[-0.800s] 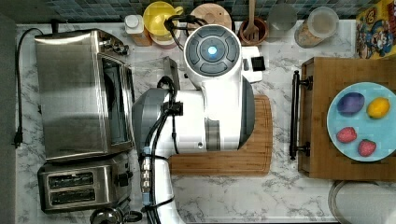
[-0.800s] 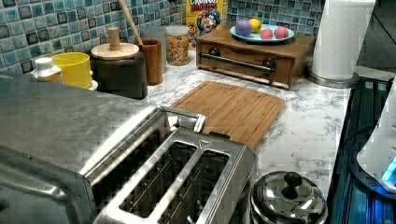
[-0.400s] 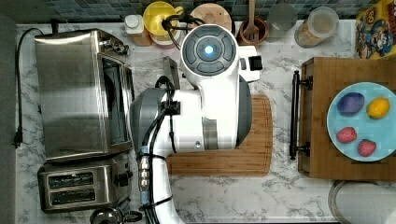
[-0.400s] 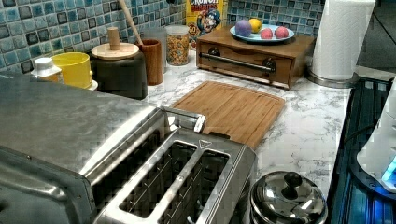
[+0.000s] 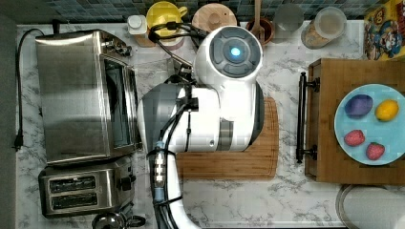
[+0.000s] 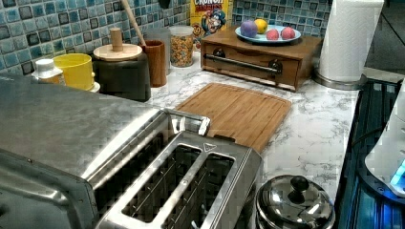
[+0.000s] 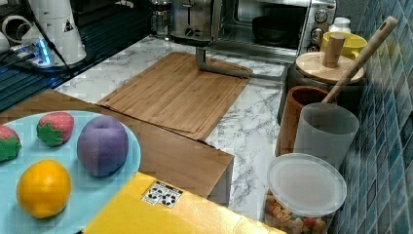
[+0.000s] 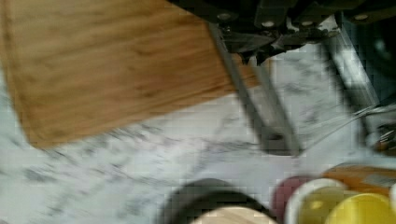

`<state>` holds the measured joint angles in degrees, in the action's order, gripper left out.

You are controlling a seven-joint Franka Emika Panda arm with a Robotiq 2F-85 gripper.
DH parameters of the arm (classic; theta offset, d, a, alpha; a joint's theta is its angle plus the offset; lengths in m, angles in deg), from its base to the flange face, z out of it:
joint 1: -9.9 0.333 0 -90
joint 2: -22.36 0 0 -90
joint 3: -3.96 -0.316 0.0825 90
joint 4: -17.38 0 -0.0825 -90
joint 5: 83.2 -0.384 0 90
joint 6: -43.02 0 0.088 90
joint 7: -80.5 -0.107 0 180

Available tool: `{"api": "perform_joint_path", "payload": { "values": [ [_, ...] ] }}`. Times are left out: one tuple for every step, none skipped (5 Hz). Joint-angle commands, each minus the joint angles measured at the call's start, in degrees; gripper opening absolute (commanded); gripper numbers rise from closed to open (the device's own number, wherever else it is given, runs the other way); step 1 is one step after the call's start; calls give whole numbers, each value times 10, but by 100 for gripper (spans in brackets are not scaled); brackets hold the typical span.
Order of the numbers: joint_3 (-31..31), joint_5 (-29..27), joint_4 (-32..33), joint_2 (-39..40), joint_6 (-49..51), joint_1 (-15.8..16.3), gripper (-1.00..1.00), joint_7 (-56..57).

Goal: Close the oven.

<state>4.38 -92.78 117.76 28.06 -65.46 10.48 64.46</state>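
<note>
Cutting board (image 7: 180, 92) lies under oven (image 7: 272, 22) door

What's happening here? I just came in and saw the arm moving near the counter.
A white robot arm is working at the toaster oven, which it's meant to close. The oven's glass door is still folded down flat, with its bar handle resting over the edge of the wooden cutting board. In the wrist view, the gripper sits high above that handle. The door isn't shut yet.

Steel oven (image 5: 79, 98), door down, open
</note>
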Motion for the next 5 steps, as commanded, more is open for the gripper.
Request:
{"api": "perform_joint_path", "payload": {
  "values": [
    [41,-148,11,29,35,-88,-100,311],
    [39,-177,37,27,38,-72,-100,407],
    [32,-195,54,46,37,-61,-100,452],
    [12,-244,121,47,-19,-65,-100,507],
    [-4,-264,108,94,-10,-74,-100,519]
  ]
}}
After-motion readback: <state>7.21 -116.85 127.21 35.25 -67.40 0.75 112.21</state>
